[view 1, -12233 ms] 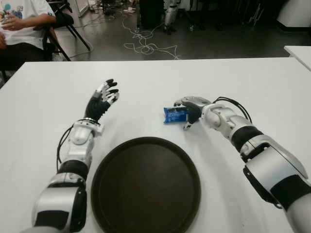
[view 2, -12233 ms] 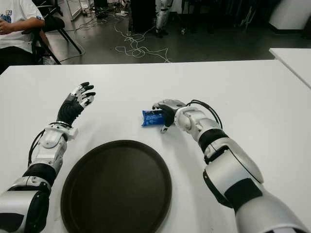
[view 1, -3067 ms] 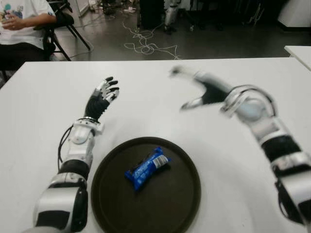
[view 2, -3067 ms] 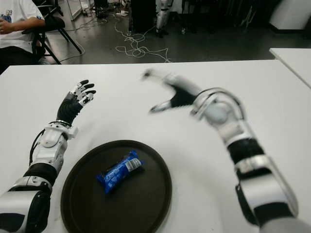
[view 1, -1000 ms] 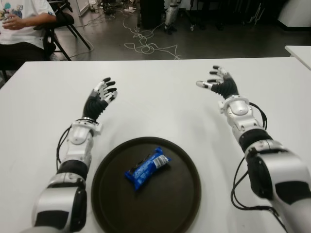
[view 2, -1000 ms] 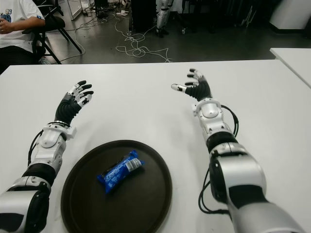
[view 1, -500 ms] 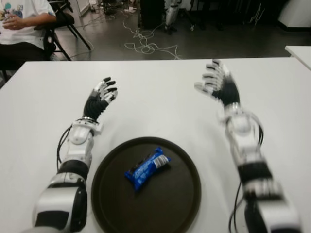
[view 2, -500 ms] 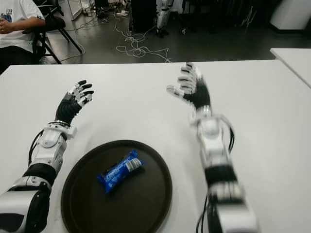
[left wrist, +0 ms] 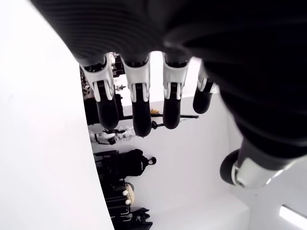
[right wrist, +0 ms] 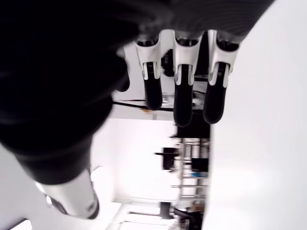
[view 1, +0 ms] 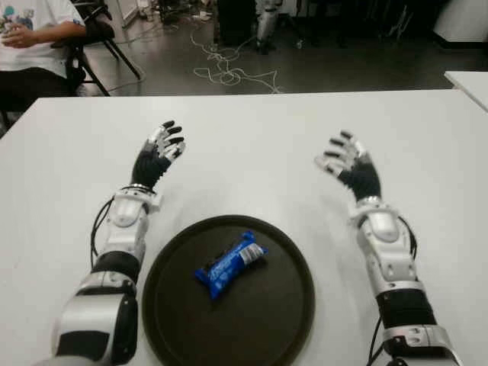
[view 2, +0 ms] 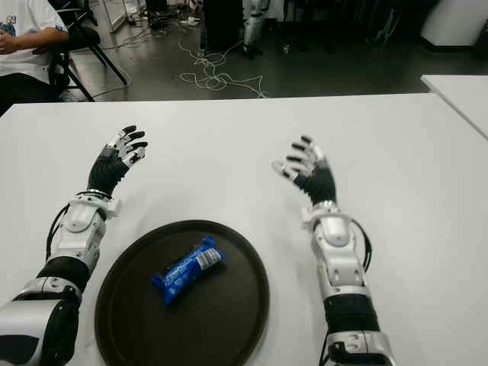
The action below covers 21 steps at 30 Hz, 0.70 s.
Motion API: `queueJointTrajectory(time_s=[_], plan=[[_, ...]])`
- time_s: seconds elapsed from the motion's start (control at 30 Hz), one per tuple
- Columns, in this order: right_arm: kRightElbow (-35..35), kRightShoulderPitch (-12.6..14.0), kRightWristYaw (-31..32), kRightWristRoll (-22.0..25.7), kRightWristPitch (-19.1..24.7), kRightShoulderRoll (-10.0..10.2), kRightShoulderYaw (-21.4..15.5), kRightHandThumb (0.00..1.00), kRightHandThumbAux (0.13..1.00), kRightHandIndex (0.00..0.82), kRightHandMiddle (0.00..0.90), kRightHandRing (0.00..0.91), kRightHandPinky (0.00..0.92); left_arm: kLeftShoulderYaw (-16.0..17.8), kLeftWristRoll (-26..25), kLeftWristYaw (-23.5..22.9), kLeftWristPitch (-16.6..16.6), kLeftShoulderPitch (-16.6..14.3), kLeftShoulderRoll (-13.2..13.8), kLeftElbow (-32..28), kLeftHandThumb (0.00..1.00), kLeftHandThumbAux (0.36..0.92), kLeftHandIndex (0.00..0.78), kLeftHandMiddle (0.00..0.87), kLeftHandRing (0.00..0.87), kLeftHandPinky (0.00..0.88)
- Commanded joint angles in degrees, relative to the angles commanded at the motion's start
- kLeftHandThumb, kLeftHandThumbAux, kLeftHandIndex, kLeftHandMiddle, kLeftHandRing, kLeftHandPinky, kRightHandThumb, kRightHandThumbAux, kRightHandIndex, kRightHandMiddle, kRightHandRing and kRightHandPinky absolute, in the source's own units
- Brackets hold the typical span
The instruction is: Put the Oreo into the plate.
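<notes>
The fingers [right wrist: 183, 96] of the right hand [view 1: 349, 164] are stretched out and spread, and they hold nothing; the right wrist view shows only white table and room behind them. The hand is raised over the white table [view 1: 252, 137] with the palm turned toward the middle, and its forearm runs back toward the robot on the right side.

The fingers [left wrist: 139, 103] of the left hand [view 1: 158, 156] are also extended and apart, with nothing between them. This hand shows on the left side of the table, with its fingertips pointing away from the robot.

Nearer to the robot than both sets of fingertips, between the two forearms, lies the round dark plate [view 1: 274, 320]. The Oreo [view 1: 229, 264], a blue packet with a white patch near one end, lies on the plate, a little beyond its middle and placed diagonally. It is well apart from both hands, and no finger touches it.

Beyond the fingertips, past the far edge of the table, loose cables [view 1: 229, 72] lie on the dark floor. At the far left a person [view 1: 34, 38] in a white shirt sits on a chair.
</notes>
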Motion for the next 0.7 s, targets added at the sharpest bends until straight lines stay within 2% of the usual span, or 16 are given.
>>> queueJointTrajectory(time_s=[0.07,0.13,0.23,0.37,0.7], plan=[[4.84,-0.10,-0.05,-0.57,-3.08,0.27,0.03,0.200,0.786,0.109,0.213,0.255,0.337,-0.09,0.09,0.08,0.11,0.10,0.02,-0.16,0.211,0.579,0.109,0.170,0.168,0.194],[11.03,-2.22,-0.60,-1.52,-5.88,0.43,0.25,0.205,0.781,0.110,0.214,0.258,0.338,-0.17,0.16,0.08,0.32,0.15,0.10,-0.26,0.210,0.584,0.109,0.170,0.168,0.192],[15.76,-4.52,-0.95,-2.10,-7.89,0.04,0.33,0.214,0.773,0.114,0.218,0.264,0.343,-0.22,0.15,-0.05,0.50,0.18,0.17,-0.33,0.213,0.591,0.109,0.170,0.167,0.193],[17.91,-6.02,-0.63,-3.50,-8.77,-1.70,0.92,0.213,0.762,0.116,0.219,0.268,0.342,-0.22,-0.06,-0.75,0.24,0.23,0.28,-0.40,0.211,0.591,0.107,0.167,0.167,0.196],[19.64,-6.33,-0.40,-4.38,-11.57,-2.43,1.43,0.187,0.759,0.121,0.219,0.269,0.341,-0.03,-0.20,-1.19,0.14,0.21,0.34,-0.16,0.213,0.587,0.105,0.171,0.162,0.186]])
